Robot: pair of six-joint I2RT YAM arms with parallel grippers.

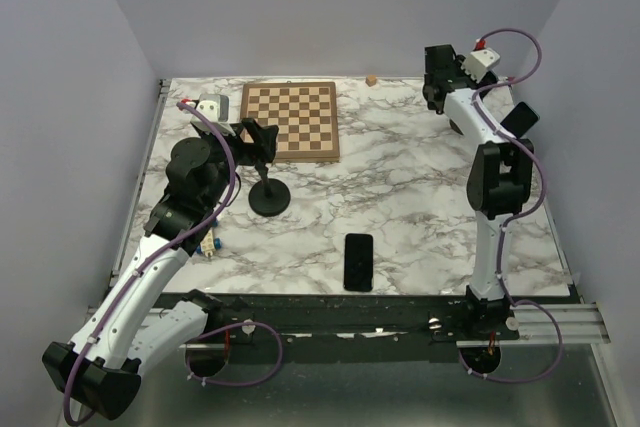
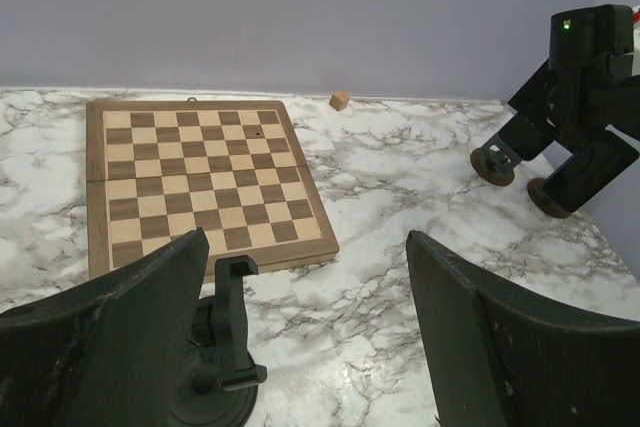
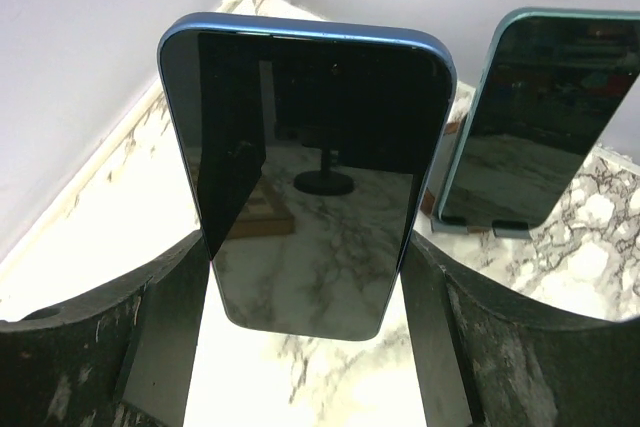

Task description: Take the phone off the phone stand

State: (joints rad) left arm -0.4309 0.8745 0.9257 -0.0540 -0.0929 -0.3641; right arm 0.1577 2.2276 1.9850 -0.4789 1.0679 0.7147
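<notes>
here, marble table [image 1: 420, 207], lilac walls [image 1: 60, 97], left hand [image 2: 308, 252] spread, right hand [image 3: 305, 242] pinching blue phone [image 3: 310, 137]

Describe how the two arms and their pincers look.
The left arm and right arm have white links and black joints, with purple cables looping alongside. Each wrist carries a small white box with a red tip. The pincer fingers are broad, black and scuffed.
</notes>
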